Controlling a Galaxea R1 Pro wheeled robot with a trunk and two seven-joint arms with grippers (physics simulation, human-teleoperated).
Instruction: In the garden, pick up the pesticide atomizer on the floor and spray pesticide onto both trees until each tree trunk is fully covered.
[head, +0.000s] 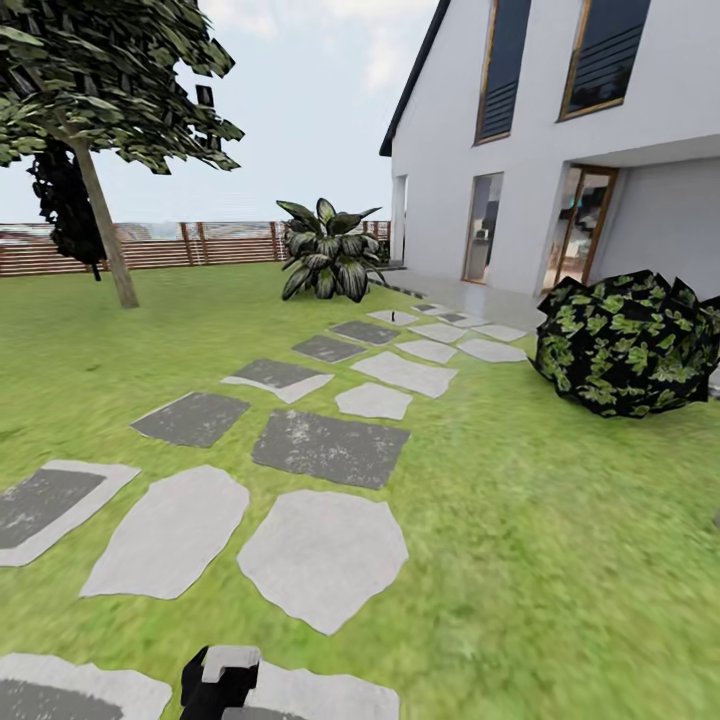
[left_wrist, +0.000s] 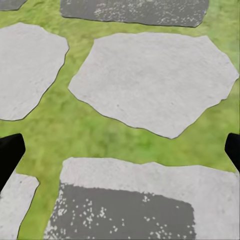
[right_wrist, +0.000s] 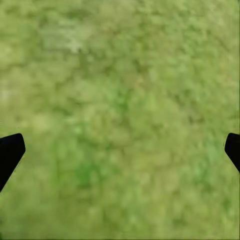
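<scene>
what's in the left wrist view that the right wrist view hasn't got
Left wrist alone: pale stepping stones and a dark, speckled one, with grass strips between them. Right wrist alone: unbroken lawn, no paving. Shared: green grass under the camera and two black fingertips at the picture's edges, far apart, so the left gripper and the right gripper both look open with nothing held.

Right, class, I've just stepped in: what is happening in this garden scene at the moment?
A wheeled robot stands on the stepping-stone path across the lawn, holding nothing. Its left end effector hangs open over the stones, and the right end effector open over bare grass. Two trees stand ahead on the left, towards the fence. A tiny dark object on a far stone may be the atomizer.
</scene>
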